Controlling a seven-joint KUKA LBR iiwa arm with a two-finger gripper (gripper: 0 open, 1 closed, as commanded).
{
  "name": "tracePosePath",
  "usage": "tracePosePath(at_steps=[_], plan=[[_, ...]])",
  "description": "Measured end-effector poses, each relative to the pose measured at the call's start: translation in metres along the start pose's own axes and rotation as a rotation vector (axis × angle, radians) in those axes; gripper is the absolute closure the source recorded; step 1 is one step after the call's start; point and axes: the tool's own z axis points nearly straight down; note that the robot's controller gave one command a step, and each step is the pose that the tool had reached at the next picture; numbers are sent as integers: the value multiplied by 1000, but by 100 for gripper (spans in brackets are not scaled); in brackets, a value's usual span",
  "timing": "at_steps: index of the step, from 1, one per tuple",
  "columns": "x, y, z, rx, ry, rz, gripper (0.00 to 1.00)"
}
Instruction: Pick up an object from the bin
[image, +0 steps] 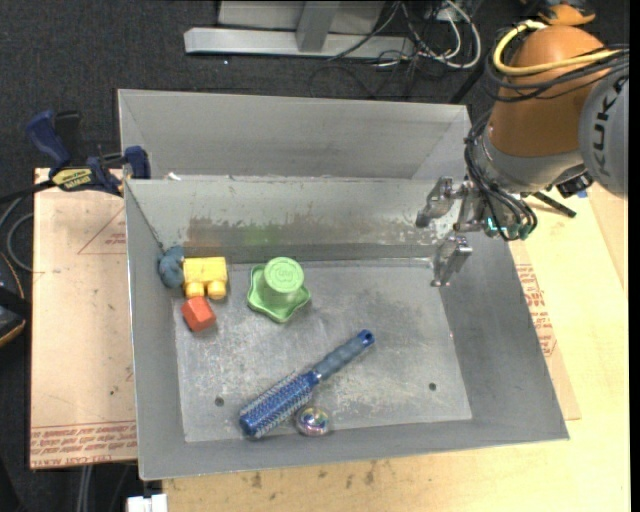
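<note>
Jaws hang by the far right wall of the bin (400, 335), over bare metal; clenched or released, cannot tell. Green cap (277, 289) and blue hairbrush (305, 388) lie well left.

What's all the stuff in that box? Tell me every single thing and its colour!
hairbrush: one, blue, lying slantwise near the front of the bin floor
small ball: one, shiny with mixed colours, right beside the brush's bristle end
round plastic piece: one, green, middle of the floor towards the back
toy brick: one, yellow, back left
small block: one, orange-red, just in front of the brick
soft lump: one, blue-grey, in the back left corner beside the brick
bin: one, grey metal, holding all of these
gripper: one, silver metal, at the bin's back right corner
arm: one, with an orange cover and cables, reaching in from the right
</note>
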Motion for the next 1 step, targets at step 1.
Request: tracePosePath(at_steps=[1], plan=[[43, 33, 24, 0, -3, -91, 0]])
